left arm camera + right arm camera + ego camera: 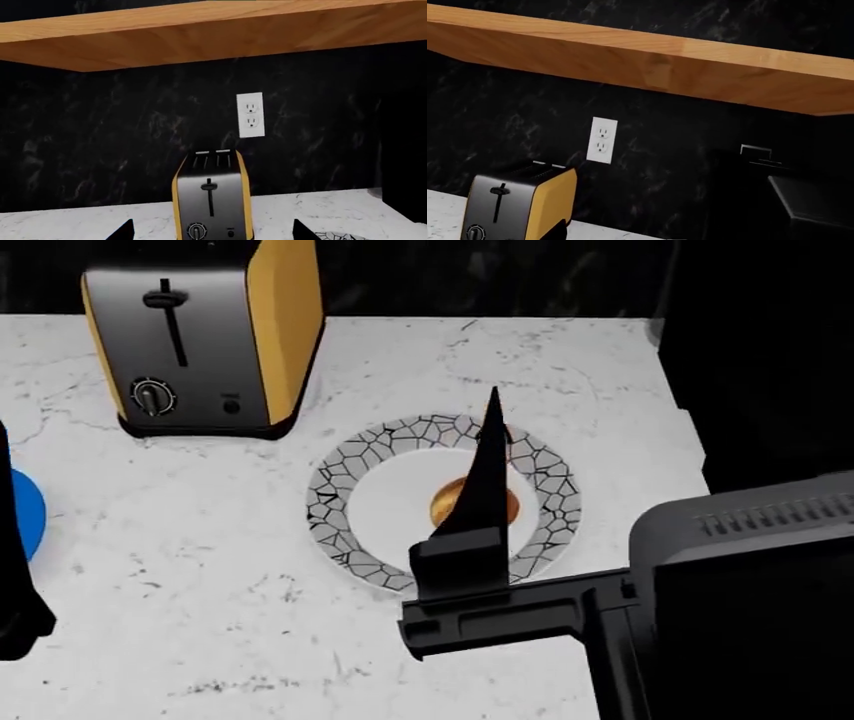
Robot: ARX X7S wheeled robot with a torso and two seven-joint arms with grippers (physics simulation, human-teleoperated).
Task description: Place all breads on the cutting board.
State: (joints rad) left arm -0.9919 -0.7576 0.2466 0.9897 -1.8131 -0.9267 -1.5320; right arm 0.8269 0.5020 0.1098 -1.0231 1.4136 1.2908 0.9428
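Note:
The glossy golden-orange bread point(445, 502) lies in the middle of a round white plate with a black crackle-pattern rim point(350, 480). My right gripper point(491, 420) hangs above the plate, and its dark finger crosses in front of the bread and hides part of it. Its jaws look open and empty; only one fingertip point(560, 227) shows in the right wrist view. My left gripper point(212, 231) is open and empty and points at the toaster's front. The darker brown bread and the cutting board are out of view.
A black and yellow toaster point(200, 330) stands at the back left of the white marble counter point(200, 570). A blue plate point(20, 512) shows at the left edge. A wooden shelf point(200, 35) hangs overhead. A black appliance point(774, 360) stands at the right.

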